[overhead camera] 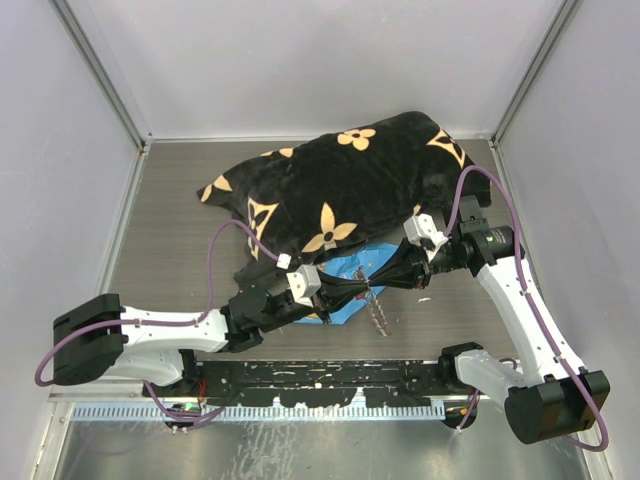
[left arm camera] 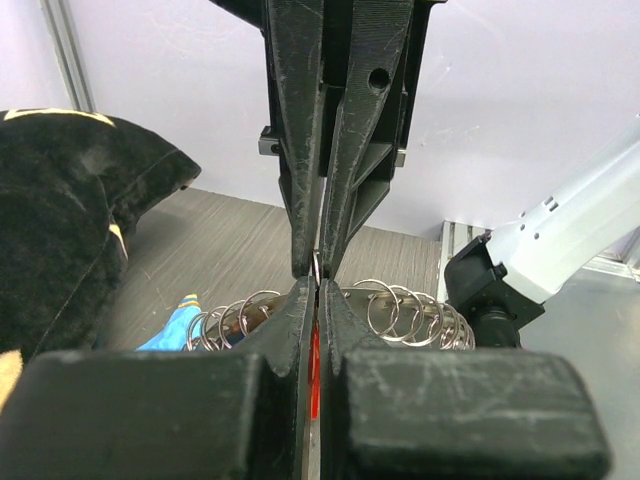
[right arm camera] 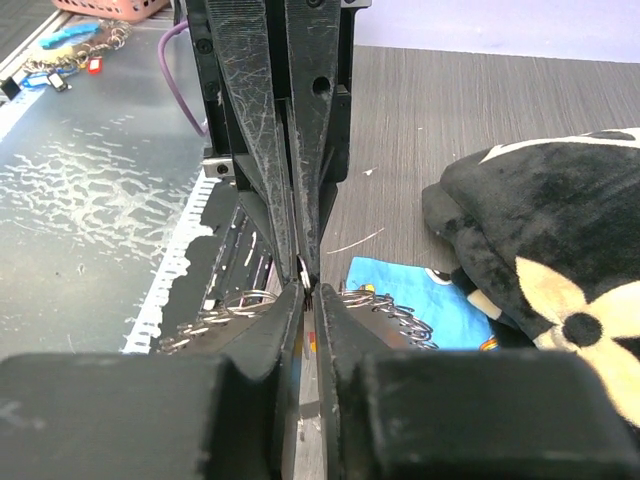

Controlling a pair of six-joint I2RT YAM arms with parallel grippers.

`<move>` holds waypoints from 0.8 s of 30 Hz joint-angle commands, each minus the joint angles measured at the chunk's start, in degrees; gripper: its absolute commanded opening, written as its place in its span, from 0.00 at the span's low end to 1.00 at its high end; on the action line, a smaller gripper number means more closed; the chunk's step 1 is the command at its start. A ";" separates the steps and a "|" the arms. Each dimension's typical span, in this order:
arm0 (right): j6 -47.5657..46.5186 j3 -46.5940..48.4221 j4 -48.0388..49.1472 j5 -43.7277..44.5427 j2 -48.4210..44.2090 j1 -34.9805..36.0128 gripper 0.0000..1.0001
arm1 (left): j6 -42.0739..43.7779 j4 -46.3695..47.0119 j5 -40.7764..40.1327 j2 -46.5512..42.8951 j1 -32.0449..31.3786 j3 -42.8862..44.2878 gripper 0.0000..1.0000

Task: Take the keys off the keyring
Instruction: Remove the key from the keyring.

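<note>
Left gripper: fingers pressed together, pinching the keyring.
Right gripper: also clamped on the keyring, tip to tip with the left.
Keyring: held high above the blue cloth, one strand dangling.
Keys: cannot make out.
Backdrop: black flowered blanket.

Black plush cloth with tan flower and diamond motifs, heaped on the far half of a grey wood-grain table. Its near edge overlaps a blue patterned cloth. Pink basket partly visible beyond the table.
</note>
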 commanded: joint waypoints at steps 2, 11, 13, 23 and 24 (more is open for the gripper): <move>0.34 0.48 0.92 -2.94 -0.88 -0.03 0.08 | -0.29 5.18 -0.38 -0.53 -0.17 1.99 0.00; 1.75 -0.07 2.04 -2.76 -1.13 -0.02 0.01 | -1.10 3.21 -2.96 -2.52 -0.13 1.05 0.27; 2.60 -0.34 2.54 -2.69 -1.13 -0.06 0.01 | -0.79 1.48 -3.00 -4.36 -0.18 -0.22 0.36; 2.62 -0.69 2.56 -2.58 -0.41 -0.08 0.01 | 4.42 -16.74 -3.84 -16.62 -0.10 -4.72 0.44; 2.61 -0.81 2.51 -2.59 -0.40 -0.13 0.01 | 4.84 -18.09 -3.77 -16.86 -0.13 -4.67 0.44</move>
